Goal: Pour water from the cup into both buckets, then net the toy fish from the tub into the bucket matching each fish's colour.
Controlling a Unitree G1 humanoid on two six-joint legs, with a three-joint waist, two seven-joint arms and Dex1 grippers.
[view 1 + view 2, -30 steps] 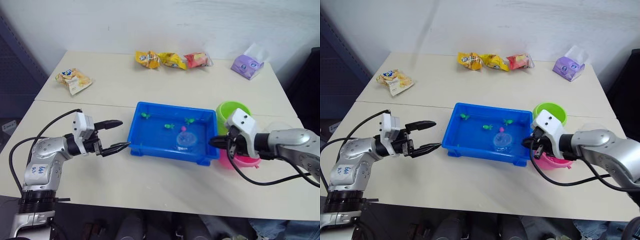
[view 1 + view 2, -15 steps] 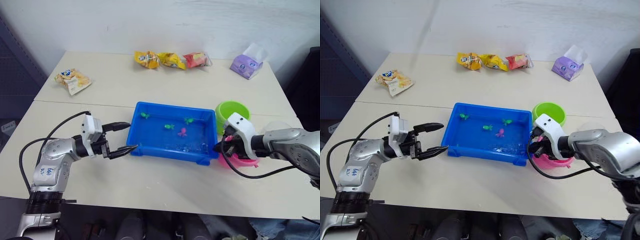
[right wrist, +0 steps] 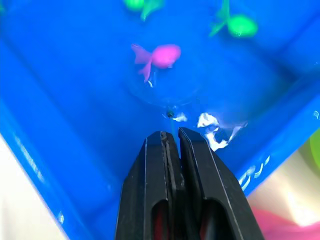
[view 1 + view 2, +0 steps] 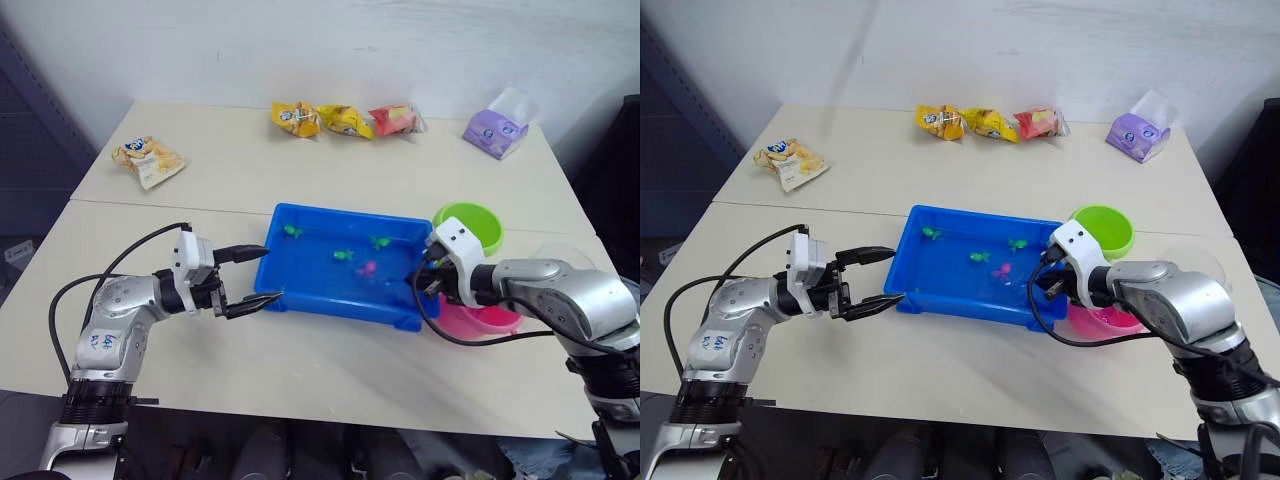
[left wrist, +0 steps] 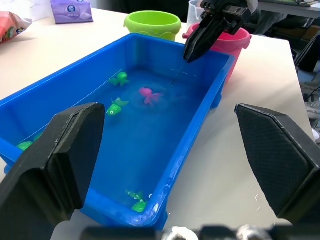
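**Net dipped in the tub, left arm waiting above the rim**

Fingers of the right gripper point(image 3: 170, 137) are pressed close together around the thin dark stick of the small net point(image 3: 167, 97), whose round hoop lies sunk in the water of the shallow bright blue plastic tub point(image 4: 300, 300). From the right wrist view, the hoop sits around or just beside a tiny pink plastic fish point(image 3: 160, 56); I can't quite tell whether the fish is inside the ring. This gripper hangs over the tub's right end, above the water.

On the other side, the left gripper point(image 4: 252, 276) has its two black fingers spread wide apart and holds nothing. It hovers just beside the tub's left end, both fingertips well above the rim.

Several small green plastic fish point(image 5: 115, 107) float in the tub, scattered toward the far wall and the near left corner.

Right of the tub stand the two little round pails: the lime green bucket point(image 4: 470, 224) farther back, the pink bucket point(image 4: 480, 320) nearer, partly behind the right arm. A clear plastic measuring cup point(image 4: 560, 256) stands behind the arm, right of the green pail.

Four snack packets point(image 4: 345, 120) and a purple tissue pack point(image 4: 493, 130) lie far back on the beige table point(image 4: 220, 170).
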